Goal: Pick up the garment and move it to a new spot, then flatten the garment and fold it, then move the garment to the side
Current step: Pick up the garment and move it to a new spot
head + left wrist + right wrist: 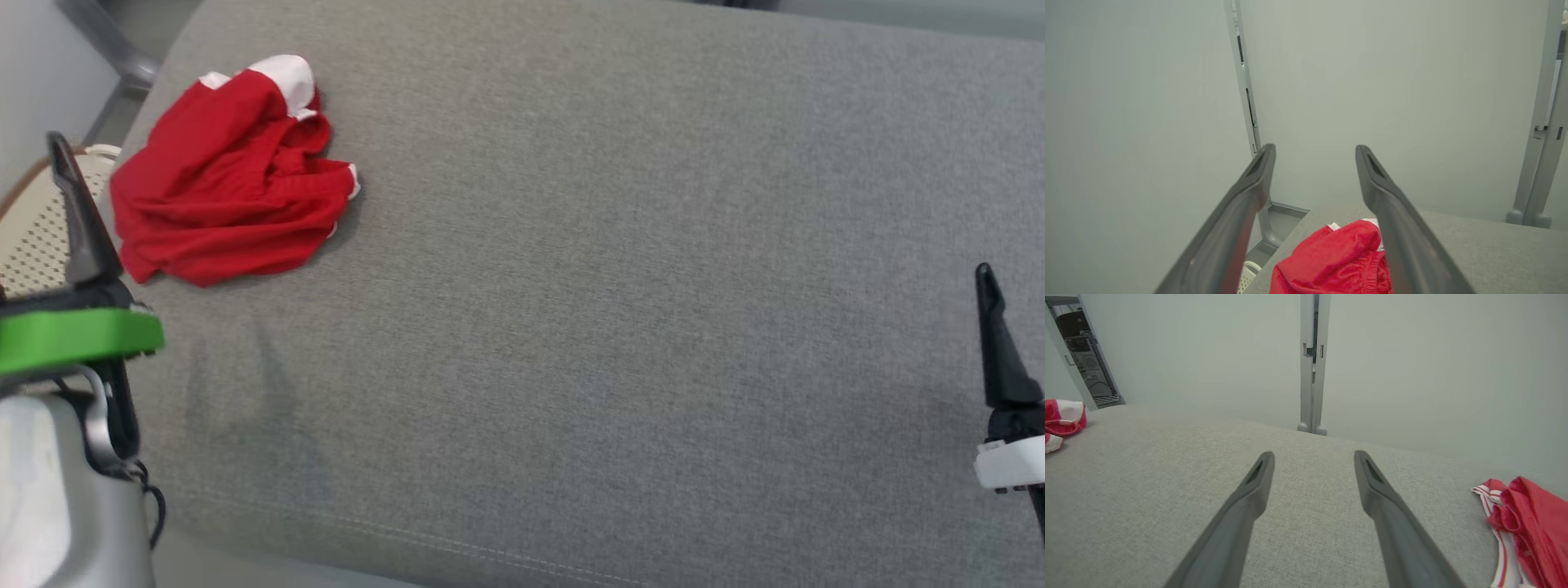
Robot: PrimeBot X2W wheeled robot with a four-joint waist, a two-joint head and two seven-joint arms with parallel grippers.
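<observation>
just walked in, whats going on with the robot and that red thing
Nothing is held yet. A crumpled red garment with white trim lies near the far left corner of the grey cushion. The left gripper hovers open just short of it, not touching. The right gripper is open too, above bare cushion. Another red and white cloth lies at the right edge of the right wrist view.

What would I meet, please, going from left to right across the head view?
left gripper → crumpled red garment → right gripper
</observation>
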